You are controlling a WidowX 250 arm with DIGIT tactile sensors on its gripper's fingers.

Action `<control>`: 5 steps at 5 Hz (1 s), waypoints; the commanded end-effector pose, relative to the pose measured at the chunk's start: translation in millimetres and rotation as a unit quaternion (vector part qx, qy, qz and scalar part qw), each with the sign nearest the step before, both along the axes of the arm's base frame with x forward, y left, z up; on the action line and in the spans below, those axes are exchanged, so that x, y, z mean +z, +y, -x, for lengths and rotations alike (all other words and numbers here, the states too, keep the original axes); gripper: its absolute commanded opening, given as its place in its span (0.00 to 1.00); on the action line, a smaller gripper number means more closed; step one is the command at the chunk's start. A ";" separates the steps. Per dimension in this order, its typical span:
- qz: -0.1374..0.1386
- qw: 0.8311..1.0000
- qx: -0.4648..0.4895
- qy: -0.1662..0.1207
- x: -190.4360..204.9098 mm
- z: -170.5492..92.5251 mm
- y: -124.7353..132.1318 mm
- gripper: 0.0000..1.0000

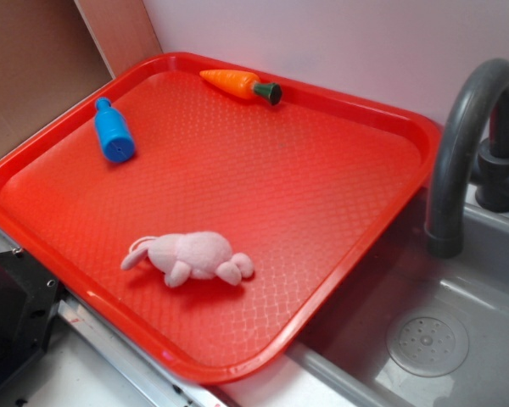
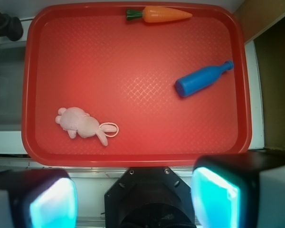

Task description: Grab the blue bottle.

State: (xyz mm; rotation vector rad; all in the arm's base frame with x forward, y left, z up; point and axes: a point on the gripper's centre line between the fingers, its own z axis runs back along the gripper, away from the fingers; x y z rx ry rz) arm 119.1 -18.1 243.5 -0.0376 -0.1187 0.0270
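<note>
Exterior view
Tray: a red tray (image 1: 339,195) with a textured floor, partly over a grey sink (image 1: 458,339).
Blue bottle: the blue bottle (image 1: 113,131) lies on its side near the tray's far-left rim, cap away from the camera, dotted base facing it.
Carrot: a toy carrot (image 1: 239,85) lies along the back rim, well apart from the bottle.
Plush: a pink plush bunny (image 1: 191,257) lies near the front rim.
Faucet: a grey faucet (image 1: 467,136) arches at right.
Gripper: not seen here.

Wrist view
Gripper: the gripper (image 2: 133,197) hangs above the tray's near edge, fingers (image 2: 216,194) spread wide, clasping nothing (pads glow cyan).
Blue bottle: right part of the tray, tilted, cap toward the right rim, apart from the fingers.
Carrot: at the top rim.
Plush: lower left.
</note>
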 end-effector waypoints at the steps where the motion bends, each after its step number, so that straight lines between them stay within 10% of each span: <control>1: 0.000 1.000 0.000 0.000 0.0 0.0 0.0 1.00; 3: 0.017 0.969 0.248 0.008 -21.2 -34.2 37.5 1.00; 5: -0.004 0.877 0.480 -0.024 -59.3 -55.7 85.3 1.00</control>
